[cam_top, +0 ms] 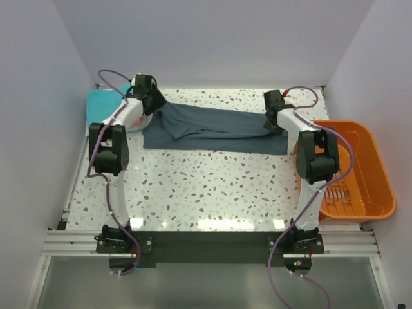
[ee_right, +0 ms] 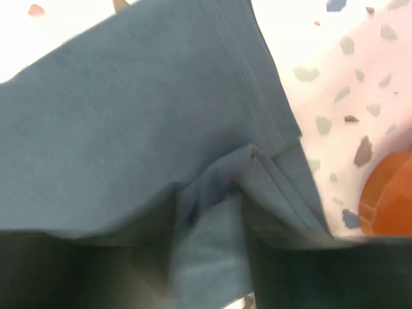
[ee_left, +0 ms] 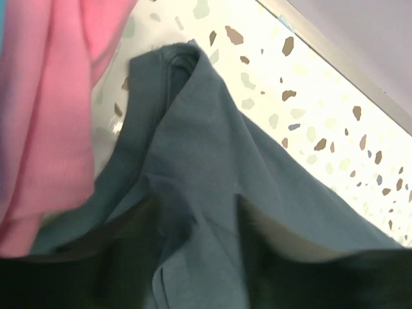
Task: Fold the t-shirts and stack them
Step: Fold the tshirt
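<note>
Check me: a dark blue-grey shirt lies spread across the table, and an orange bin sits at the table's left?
Wrong side: the top view shows the orange bin at the right of the table. The dark blue-grey shirt does lie spread across the table.

- Grey shirt (cam_top: pixel 212 129): soft matt cloth, stitched hems.
- Pink shirt (ee_left: pixel 45 96): soft matt cloth.
- Turquoise shirt (cam_top: pixel 100 103), tabletop's far left corner: matt cloth.
- Tabletop (cam_top: pixel 206 187): smooth, glossy, speckled stone look.
- Bin (cam_top: pixel 367 167): smooth orange plastic.

Arms extended forward; left gripper (cam_top: pixel 149 107) well open, right gripper (cam_top: pixel 275 125) slightly parted
</note>
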Controlling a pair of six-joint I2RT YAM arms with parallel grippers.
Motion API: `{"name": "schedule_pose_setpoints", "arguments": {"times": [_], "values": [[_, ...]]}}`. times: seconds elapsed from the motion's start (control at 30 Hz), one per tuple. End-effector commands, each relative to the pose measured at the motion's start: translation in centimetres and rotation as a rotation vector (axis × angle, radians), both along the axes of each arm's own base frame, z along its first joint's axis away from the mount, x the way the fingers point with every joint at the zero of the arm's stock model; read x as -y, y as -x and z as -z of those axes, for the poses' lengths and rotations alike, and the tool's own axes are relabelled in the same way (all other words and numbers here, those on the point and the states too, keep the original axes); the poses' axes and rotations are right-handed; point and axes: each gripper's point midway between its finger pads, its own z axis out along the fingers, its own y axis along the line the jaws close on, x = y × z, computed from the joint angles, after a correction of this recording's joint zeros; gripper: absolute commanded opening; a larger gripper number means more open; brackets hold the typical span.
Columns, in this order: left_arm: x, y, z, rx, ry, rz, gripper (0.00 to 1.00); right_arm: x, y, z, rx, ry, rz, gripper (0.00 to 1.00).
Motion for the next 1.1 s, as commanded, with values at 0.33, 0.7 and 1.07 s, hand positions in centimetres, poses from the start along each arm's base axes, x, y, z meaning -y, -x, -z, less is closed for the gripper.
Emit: {"name": "schedule_pose_setpoints", "arguments": {"times": [0.33, 0.7, 1.07], "values": [[0.8, 3.5, -5.0, 0.086, 0.002, 0.079, 1.0, -5.0, -1.7, -6.7, 0.126, -0.088, -0.252, 0.98], [7.7, 10.9, -0.7, -0.045, 0.055, 0.284, 1.0, -11.5, 2.0, -1.3, 0.025, -0.161, -0.389, 0.98], [9.3, 10.9, 1.7, -0.076, 0.084, 0.265, 0.86, -9.9, 2.7, 2.6, -0.064, -0.115, -0.322, 0.99]]}}
